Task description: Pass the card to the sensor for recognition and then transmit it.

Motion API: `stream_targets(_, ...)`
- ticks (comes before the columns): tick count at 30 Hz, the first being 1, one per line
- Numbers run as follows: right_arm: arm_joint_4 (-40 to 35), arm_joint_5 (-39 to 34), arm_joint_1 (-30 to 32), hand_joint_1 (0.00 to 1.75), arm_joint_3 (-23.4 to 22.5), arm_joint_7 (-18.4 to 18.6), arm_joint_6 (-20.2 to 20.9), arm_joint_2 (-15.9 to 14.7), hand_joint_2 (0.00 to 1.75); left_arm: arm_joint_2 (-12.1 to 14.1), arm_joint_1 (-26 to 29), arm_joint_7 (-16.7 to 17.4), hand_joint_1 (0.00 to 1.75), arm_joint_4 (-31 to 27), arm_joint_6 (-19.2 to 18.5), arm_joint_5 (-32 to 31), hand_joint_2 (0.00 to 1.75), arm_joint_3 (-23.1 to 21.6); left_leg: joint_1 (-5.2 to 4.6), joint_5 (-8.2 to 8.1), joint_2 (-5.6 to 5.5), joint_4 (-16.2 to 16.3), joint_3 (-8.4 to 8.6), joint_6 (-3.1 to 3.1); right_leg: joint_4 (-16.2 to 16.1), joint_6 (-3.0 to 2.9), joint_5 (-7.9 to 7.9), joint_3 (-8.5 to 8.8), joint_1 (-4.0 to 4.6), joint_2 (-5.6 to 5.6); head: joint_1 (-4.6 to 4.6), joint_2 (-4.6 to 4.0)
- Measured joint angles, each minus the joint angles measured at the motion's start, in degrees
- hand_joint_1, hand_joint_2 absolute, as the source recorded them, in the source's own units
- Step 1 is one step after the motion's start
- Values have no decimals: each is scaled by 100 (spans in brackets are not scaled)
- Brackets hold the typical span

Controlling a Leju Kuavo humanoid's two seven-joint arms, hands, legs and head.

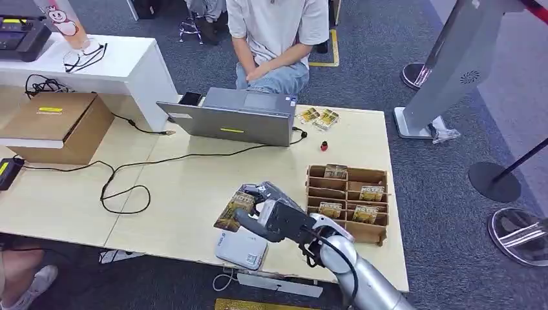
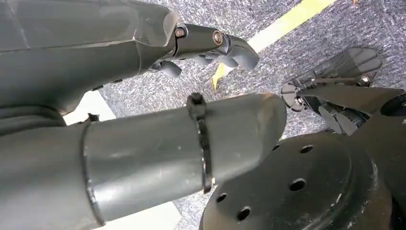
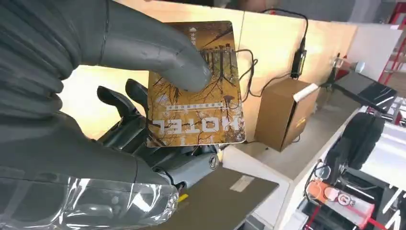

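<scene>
My right hand (image 1: 274,216) hovers over the front of the wooden table and pinches a brown hotel card (image 1: 234,210) between thumb and fingers. Up close in the right wrist view, the thumb presses on the card (image 3: 198,91), which reads HOTEL. Just below the hand, at the table's front edge, lies a white flat sensor box (image 1: 242,248). The card is held above and slightly left of the box, apart from it. My left hand (image 2: 210,45) hangs beside my body over the carpet, its fingers extended with nothing in them.
A wooden card rack (image 1: 349,201) with several cards stands right of my hand. A grey laptop (image 1: 236,116), two loose cards (image 1: 318,117) and a small red object (image 1: 324,146) sit farther back. A cardboard box (image 1: 58,126) and black cable (image 1: 123,187) lie left. A person sits behind the table.
</scene>
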Motion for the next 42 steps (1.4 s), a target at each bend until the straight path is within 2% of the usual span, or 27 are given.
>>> stream_targets(17,133,-2,142,175,216,-20,26,-44,175,-4,2,-33,0,57,-2,39,0,0,0,0,0,0,0,0,0,0,0,0,0,0,0,0)
stream_targets(29,422,-7,225,175,323,-11,-109,-61,175,-2,-13,2,0,92,-2,46,0,0,0,0,0,0,0,0,0,0,0,0,0,0,0,0)
stream_targets(42,669,116,304,175,323,171,-324,-61,175,-4,-42,90,0,107,-2,61,0,0,0,0,0,0,0,0,0,0,0,0,0,0,-2,0)
